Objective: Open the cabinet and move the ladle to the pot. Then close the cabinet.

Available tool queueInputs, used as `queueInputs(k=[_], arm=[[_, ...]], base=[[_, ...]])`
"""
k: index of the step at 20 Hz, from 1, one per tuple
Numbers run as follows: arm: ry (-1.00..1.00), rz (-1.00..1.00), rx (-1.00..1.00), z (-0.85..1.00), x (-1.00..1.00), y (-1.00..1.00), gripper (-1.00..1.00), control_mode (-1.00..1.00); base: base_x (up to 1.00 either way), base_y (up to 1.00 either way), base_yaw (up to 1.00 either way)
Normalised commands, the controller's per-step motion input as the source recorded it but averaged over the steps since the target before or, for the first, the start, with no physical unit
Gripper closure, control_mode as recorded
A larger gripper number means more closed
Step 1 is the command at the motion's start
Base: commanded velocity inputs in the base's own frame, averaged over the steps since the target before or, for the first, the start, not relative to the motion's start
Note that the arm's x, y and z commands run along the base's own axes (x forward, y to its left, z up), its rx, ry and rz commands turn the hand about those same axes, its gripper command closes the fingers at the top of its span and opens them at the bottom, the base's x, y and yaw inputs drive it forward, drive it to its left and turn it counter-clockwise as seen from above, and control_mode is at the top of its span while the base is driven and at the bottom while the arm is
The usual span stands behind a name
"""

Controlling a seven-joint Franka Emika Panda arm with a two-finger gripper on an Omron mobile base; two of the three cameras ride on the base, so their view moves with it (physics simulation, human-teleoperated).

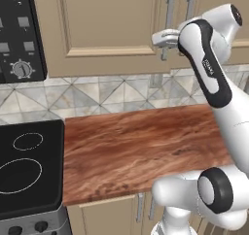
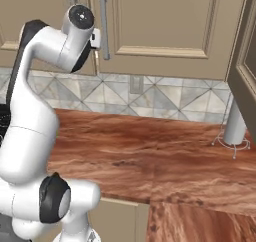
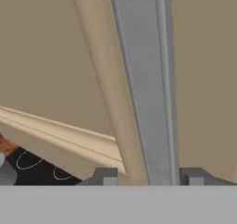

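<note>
Left base view: the arm is raised to the cabinet [image 1: 112, 25], and the gripper [image 1: 165, 39] is seen at the lower part of the left door's handle [image 1: 168, 20]. A second handle [image 1: 189, 7] stands just beside it, partly hidden by the arm. The left door stands slightly out from the right one, so the cabinet is judged to have begun to open. The counter [image 1: 141, 146] and the stove [image 1: 29, 166] lie below. The jaws' state cannot be told here; the fingers are hidden behind the wrist.

Right base view: the hand is seen pressed up to a handle [image 2: 104, 26] of the same doors, with the gripper itself hidden behind the wrist. A further door [image 2: 245, 61] at the right edge is shut. A grey cylinder [image 2: 234, 123], possibly the pot, is seen under it on the counter, but its top is cut off by the door, so it cannot be confirmed.

Hand view: the handle [image 3: 146, 79] is seen close up, running between the two fingertips [image 3: 105, 176], one tip on either side. The jaws are spread around the bar, apparently not yet clenched.

Step judged: the first one, grasping the handle to open the cabinet. Next, the jaws would need closing on the bar, then a further pull outward along the door's arc. The ladle is presumably behind the doors.
</note>
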Motion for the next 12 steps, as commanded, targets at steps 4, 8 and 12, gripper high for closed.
queueInputs(k=[4,8,12], arm=[[-0.05,0.24,0.0,-0.04,-0.97,1.0,1.0,-1.0],[-0.11,0.18,0.0,-0.1,-1.0,1.0,1.0,-1.0],[-0.03,0.16,-0.01,0.0,-1.0,1.0,1.0,-1.0]], base=[[0.0,0.0,0.0],[0.0,0.0,0.0],[0.0,0.0,0.0]])
